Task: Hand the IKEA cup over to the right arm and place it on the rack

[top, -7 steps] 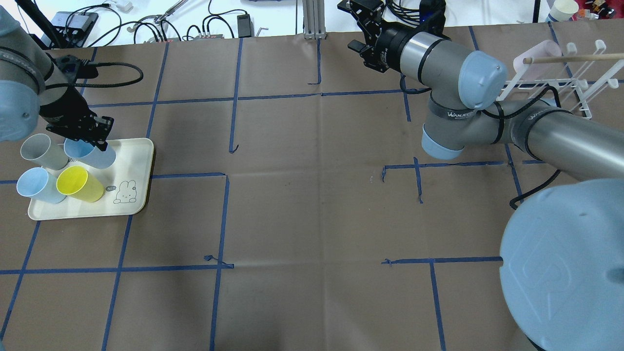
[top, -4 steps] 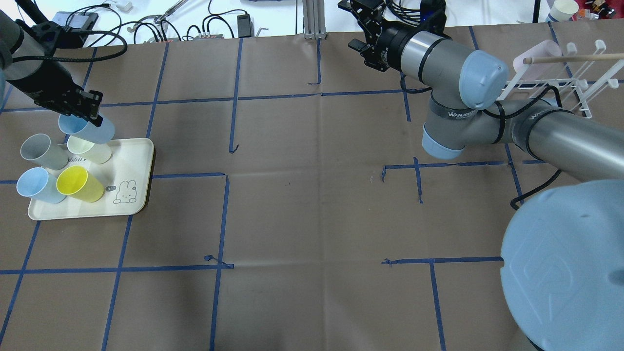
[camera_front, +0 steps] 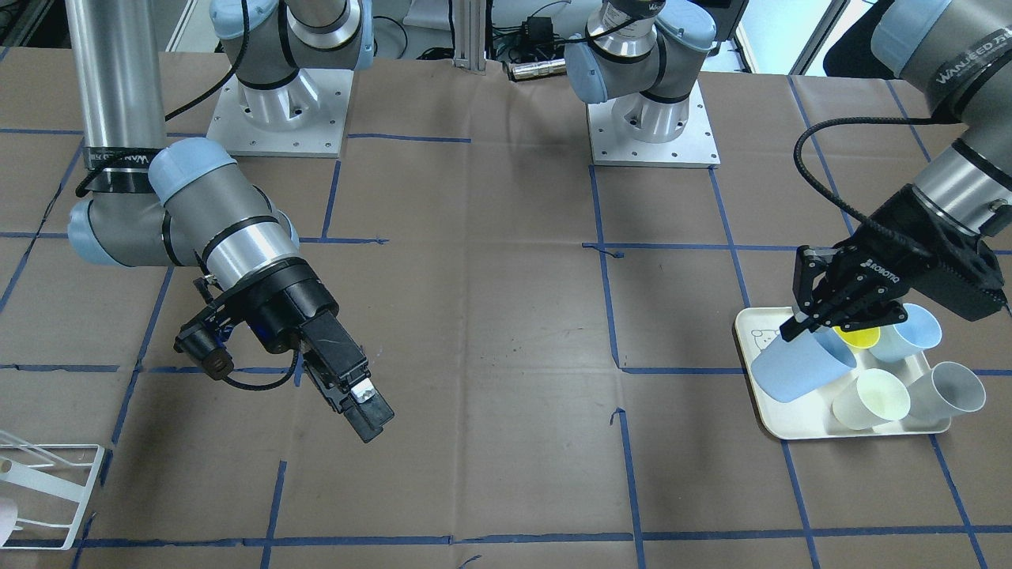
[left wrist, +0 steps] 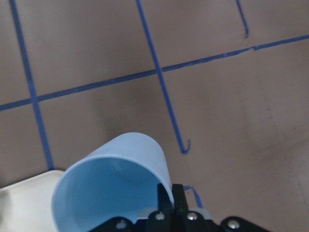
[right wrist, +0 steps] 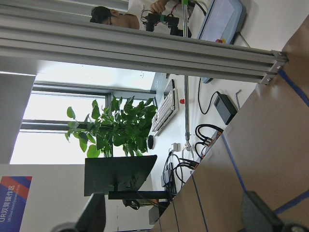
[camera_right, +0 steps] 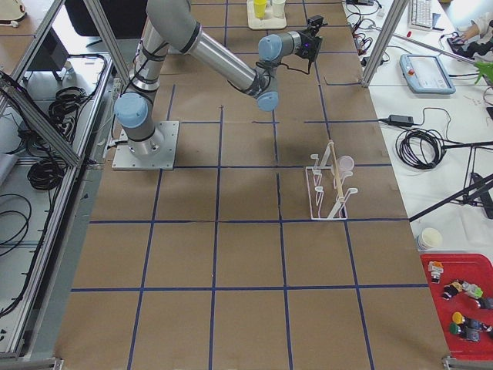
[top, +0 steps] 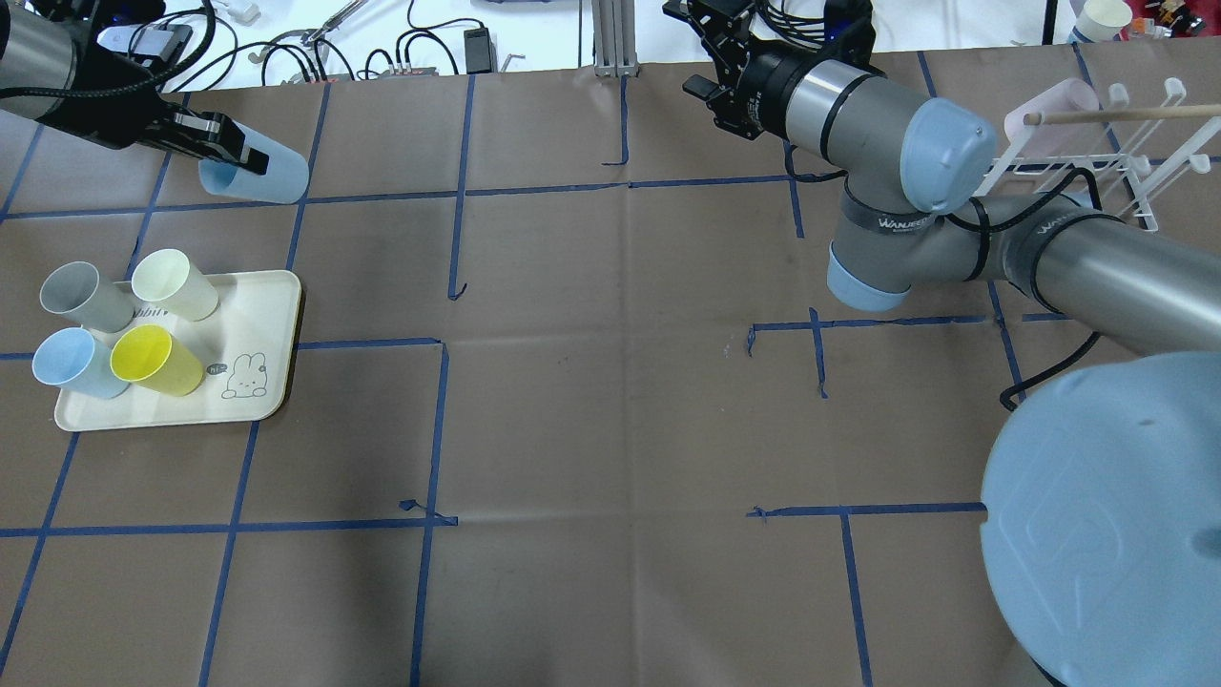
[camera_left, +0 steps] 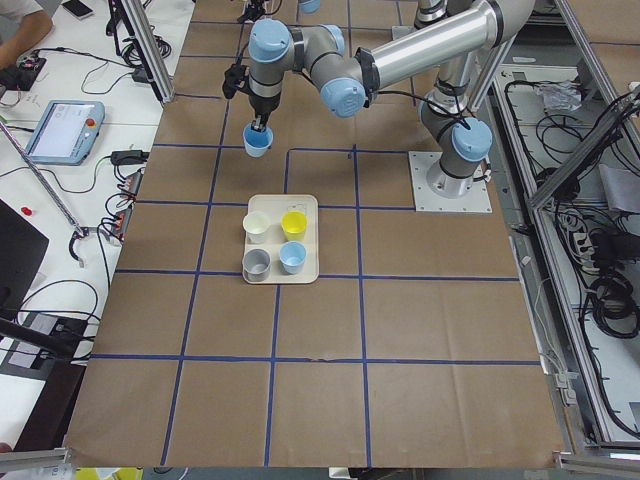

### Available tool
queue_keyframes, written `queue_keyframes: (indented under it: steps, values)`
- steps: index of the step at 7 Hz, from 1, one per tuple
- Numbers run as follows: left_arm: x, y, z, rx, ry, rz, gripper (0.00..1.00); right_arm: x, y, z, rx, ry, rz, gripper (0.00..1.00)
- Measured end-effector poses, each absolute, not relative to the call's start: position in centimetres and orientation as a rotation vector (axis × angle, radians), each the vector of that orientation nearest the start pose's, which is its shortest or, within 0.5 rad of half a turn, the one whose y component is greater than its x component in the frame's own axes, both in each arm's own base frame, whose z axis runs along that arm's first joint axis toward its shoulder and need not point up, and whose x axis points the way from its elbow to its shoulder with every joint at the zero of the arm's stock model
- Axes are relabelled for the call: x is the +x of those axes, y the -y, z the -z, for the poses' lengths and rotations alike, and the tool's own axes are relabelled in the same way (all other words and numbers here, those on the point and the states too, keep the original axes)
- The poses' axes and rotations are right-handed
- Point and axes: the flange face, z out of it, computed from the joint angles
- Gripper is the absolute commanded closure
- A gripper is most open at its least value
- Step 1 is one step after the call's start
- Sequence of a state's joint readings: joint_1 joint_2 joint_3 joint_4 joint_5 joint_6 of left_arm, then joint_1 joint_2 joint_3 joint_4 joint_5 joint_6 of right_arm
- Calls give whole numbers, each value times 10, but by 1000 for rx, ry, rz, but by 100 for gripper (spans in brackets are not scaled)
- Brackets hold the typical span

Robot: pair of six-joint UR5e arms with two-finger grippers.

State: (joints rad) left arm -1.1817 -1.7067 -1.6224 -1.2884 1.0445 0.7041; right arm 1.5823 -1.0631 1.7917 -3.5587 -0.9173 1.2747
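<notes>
- Gripping the smooth pale-blue IKEA cup by its rim, the left claw, lettered ROBOTIQ, holds it tilted in the air past the tray.
- That cream, round-cornered tray bears a rabbit drawing and four tapered cups.
- The right claw gapes wide, well away from the tray.
- The white wire rack stands farther off still.
</notes>
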Motion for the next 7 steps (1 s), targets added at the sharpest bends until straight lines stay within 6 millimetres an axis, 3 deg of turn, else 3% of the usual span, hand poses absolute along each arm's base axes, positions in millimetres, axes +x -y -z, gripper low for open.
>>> queue_keyframes:
  steps: [3, 5, 7]
  values:
    - [15, 573, -442, 909, -3459, 948, 100, 200, 601, -343, 707, -1726, 697, 0]
    - [9, 575, -418, 1098, -3467, 1127, 100, 202, 597, -342, 693, -1720, 703, 0]
    - [9, 602, -382, 1239, -3441, 1392, 100, 205, 595, -341, 694, -1713, 701, 0]
